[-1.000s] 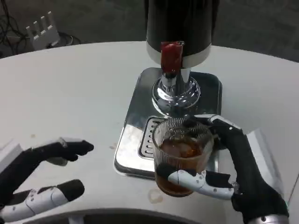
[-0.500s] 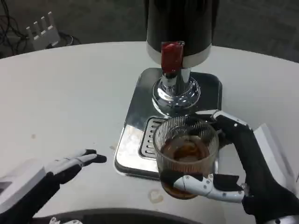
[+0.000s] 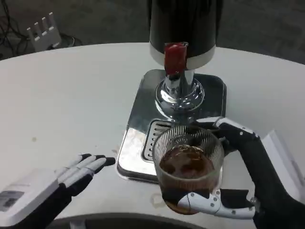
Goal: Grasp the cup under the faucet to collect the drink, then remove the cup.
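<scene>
While the right hand (image 3: 238,191) grips the filled cup (image 3: 189,167) at six o'clock of the faucet (image 3: 179,88), only setting down seems left; the left hand (image 3: 71,174) lies released.

The right hand (image 3: 248,191) now carries the cup (image 3: 188,164) slightly lower in the frame, nearer the bottom edge and looming larger. The left hand (image 3: 52,183), curled at lower left a second ago, lies flat with fingers extended toward centre.

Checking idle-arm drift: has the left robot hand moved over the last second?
Yes. The left robot hand has flattened and reached forward toward the drip tray, its fingertips now near the tray's left edge.
</scene>
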Controlling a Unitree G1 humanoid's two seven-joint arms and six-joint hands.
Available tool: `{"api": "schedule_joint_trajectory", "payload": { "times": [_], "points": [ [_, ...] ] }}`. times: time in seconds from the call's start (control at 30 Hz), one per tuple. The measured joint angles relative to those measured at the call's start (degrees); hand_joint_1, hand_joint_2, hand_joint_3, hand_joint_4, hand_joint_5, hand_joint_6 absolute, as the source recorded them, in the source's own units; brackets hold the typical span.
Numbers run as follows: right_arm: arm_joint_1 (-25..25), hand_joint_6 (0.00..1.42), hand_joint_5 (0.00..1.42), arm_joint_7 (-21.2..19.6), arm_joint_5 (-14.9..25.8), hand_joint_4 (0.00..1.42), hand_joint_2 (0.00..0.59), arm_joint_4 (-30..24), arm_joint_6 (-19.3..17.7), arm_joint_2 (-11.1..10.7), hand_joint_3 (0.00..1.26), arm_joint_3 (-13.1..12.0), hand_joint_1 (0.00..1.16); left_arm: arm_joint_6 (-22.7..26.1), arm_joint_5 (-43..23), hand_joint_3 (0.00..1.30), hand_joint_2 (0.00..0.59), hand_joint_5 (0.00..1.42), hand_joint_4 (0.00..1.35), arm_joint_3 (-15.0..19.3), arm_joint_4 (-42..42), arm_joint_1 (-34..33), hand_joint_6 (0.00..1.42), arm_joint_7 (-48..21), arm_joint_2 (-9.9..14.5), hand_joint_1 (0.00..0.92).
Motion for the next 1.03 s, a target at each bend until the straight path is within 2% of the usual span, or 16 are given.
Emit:
{"api": "schedule_joint_trajectory", "payload": {
  "times": [0.53, 1.03],
  "points": [
    [1.8, 0.66, 1.10, 3.1, 1.1, 1.03, 0.101, -0.9, -0.9, 0.1, 0.99, 0.2, 0.95, 0.9, 0.3, 0.06, 0.066, 0.00, 0.00, -0.4, -0.7, 0.0, 0.14, 0.1, 0.0, 0.000],
    [2.3, 0.66, 1.10, 3.5, 1.2, 1.03, 0.103, -2.2, -1.2, 0.6, 0.99, 0.1, 0.96, 1.6, 0.3, 0.06, 0.066, 0.00, 0.00, -0.4, -0.7, 0.0, 0.14, 0.2, 0.0, 0.000]
  ]
}}
